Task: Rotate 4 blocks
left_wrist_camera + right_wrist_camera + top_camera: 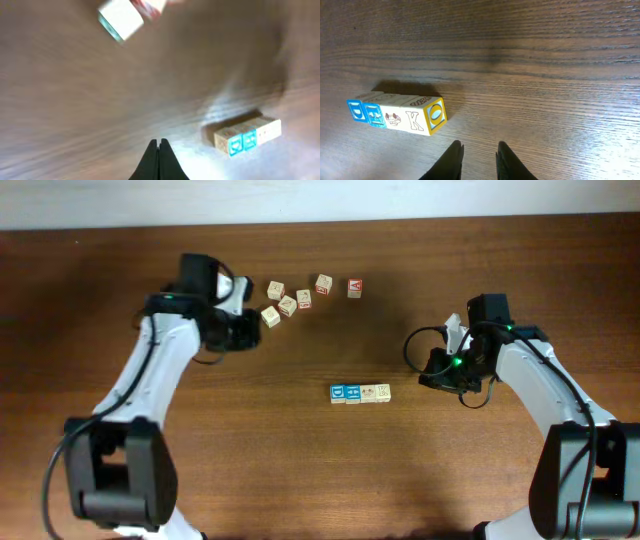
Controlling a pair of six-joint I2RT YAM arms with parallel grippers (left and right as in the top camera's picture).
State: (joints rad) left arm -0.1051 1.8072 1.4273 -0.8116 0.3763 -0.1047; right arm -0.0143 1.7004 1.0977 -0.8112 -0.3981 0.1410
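The left gripper (158,144) has its two fingers pressed together with nothing between them. In the overhead view it sits at upper left, just beside a scatter of loose cubes (288,305). The left wrist view is smeared, so the pale cube at its upper left can't be read; it looks cream with a teal edge.

The right gripper (479,146) has its fingers a little apart, holds nothing and touches nothing.

The four blocks (397,116) lie in one touching row, just right of centre in the overhead view. In the right wrist view they sit up and to the left of the right gripper's fingers, apart from them. Two blue faces are at the row's left end, then two cream faces, with a yellow-framed side at the right end.

The table (300,460) is dark brown wood grain. A red-faced cube (354,287) lies at the right end of the scatter.
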